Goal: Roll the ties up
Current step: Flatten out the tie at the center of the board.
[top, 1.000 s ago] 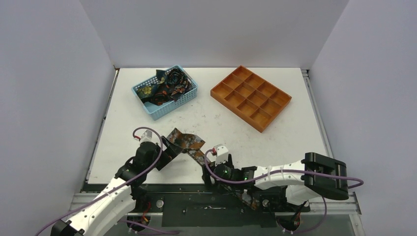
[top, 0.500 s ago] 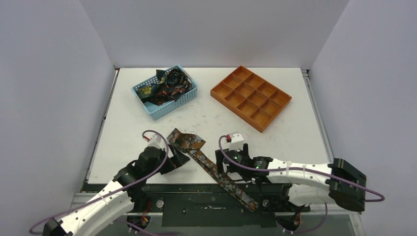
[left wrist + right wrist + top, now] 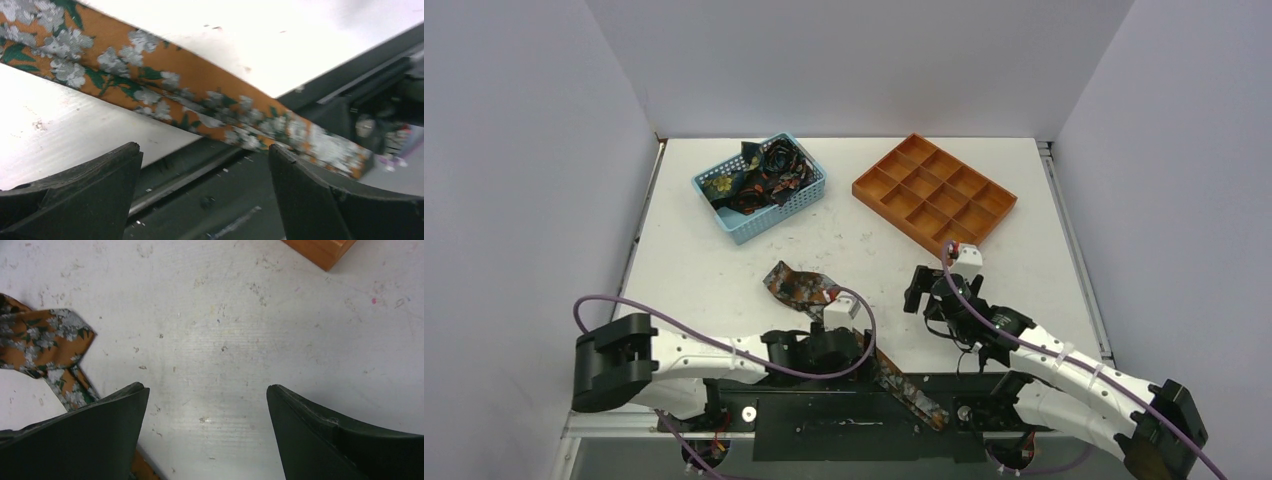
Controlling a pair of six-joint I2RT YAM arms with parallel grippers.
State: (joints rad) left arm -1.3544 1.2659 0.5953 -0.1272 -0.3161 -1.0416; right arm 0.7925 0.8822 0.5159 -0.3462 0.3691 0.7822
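While no roll has been started as far as the views show, one long narrow necktie of orange fabric with white and green flowers lies stretched out on the white table. Its wide end points toward the middle, and its narrow end runs diagonally past the near edge and over the black frame. The left gripper hovers low over the narrow stretch near that edge, fingers spread wide and holding nothing. The right gripper hangs over bare table to the right of the wide end, its fingers equally wide and empty. I judge the task to be at its beginning: this necktie has to be rolled from one end, and more wait behind it. At the far left, the light-blue mesh basket holds a loose heap of dark patterned ties, tangled so that their number cannot be told. To its right, well apart from the basket, the orange compartment tray shows twelve cells, and no rolled fabric is visible in any of them.
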